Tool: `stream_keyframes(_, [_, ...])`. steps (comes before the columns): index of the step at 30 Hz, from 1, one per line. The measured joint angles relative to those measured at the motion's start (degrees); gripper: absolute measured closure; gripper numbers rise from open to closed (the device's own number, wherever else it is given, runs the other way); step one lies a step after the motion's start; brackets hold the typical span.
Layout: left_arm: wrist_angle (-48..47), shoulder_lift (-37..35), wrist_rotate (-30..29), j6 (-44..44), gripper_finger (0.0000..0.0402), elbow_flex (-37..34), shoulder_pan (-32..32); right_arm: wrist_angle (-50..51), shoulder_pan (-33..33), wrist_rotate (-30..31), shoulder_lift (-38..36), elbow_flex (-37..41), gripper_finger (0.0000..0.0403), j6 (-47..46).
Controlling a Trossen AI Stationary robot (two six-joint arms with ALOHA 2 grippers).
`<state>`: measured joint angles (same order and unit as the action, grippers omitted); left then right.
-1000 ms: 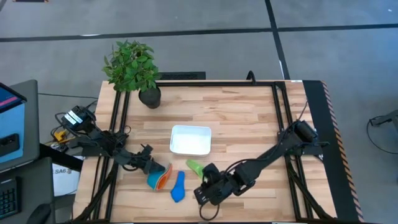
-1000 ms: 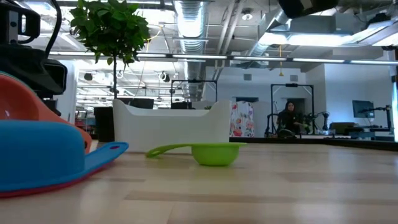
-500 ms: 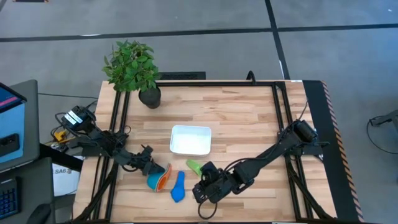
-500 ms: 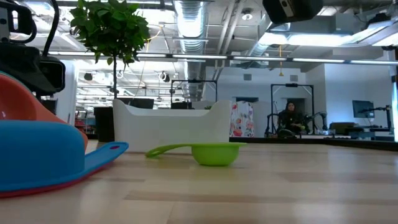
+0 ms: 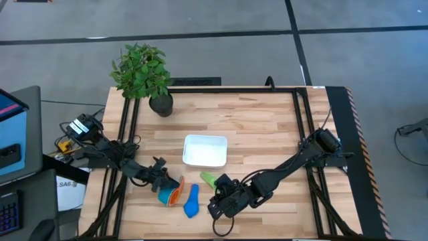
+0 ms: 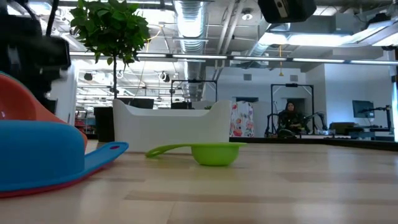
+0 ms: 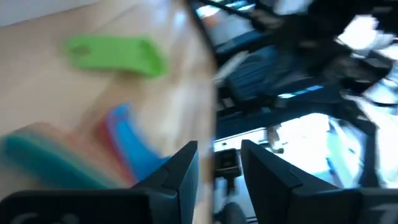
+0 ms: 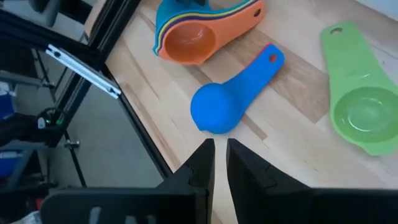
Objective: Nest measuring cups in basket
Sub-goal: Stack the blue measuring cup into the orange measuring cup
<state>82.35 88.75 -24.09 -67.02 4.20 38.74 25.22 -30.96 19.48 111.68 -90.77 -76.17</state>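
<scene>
**Cups lying loose short of the basket, both claws empty**

Nested stack of measuring cups (image 8: 199,30), orange innermost over blue and teal shells, lies on its side near the table's front edge. Loose blue cup (image 8: 231,92) sits face-down just beside it; green cup (image 8: 357,107) sits upright, nearest the basket (image 5: 205,150). Basket holds nothing (all cups lie outside it), set mid-table with bare wood on every side.

Left gripper (image 5: 160,175) hovers by the stack's handle end, fingers a narrow gap apart, grasping nothing. Right gripper (image 8: 220,163) hangs to the right of the blue cup, fingers nearly together, also empty — likely lining up on that cup.

Front edge lies close to the blue cup; a nudge that way risks a drop. Room toward the basket looks open.
</scene>
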Motion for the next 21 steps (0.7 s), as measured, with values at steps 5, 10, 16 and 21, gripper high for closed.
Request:
stream_keyframes(5, [3.6, -0.2, 1.2, 5.5, 0.0292, 2.4, -0.3, 0.2, 0.0, -0.1, 0.0, -1.7, 0.0337, 3.4])
stream_keyframes(10, [3.4, -4.3, 1.3, 9.0, 0.0292, 4.9, -1.3, 0.5, 0.3, -0.4, 0.0, -3.5, 0.0337, 6.6])
stream_keyframes(16, [-14.2, -16.5, 3.8, 18.3, 0.0292, 13.5, -3.2, 5.8, 0.3, -1.4, 0.0, -7.2, 0.0337, 10.3])
stream_keyframes(21, [-61.2, -26.1, 2.4, 21.8, 0.0292, 29.6, -3.4, 14.1, 0.2, -0.5, -1.0, -10.4, 0.0337, 12.2])
